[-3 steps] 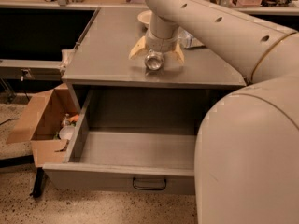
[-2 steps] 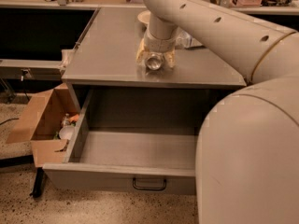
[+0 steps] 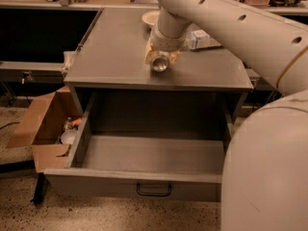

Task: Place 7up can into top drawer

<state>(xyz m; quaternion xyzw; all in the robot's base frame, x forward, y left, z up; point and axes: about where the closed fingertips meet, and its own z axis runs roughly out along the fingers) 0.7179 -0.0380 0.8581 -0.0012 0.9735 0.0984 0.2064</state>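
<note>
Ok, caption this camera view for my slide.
The gripper clasps the 7up can at the cabinet top, open top drawer below.

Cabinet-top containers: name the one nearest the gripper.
The 7up can, shiny round end toward the camera, held in the gripper; the clear plastic bottle lies apart, farther back.

Pretty much all grey here: the top drawer (image 3: 96, 181) is plain grey metal with a black wire handle (image 3: 154, 194), and the cabinet top (image 3: 110, 57) is the same grey. Off-white arm (image 3: 231, 23). The gripper (image 3: 160, 61) sits over the cabinet top, pale tan fingers (image 3: 149, 57) clamped on the 7up can (image 3: 160, 65), whose round end is shiny silver. Brown cardboard box (image 3: 38, 124), speckled beige floor (image 3: 120, 218)
</note>
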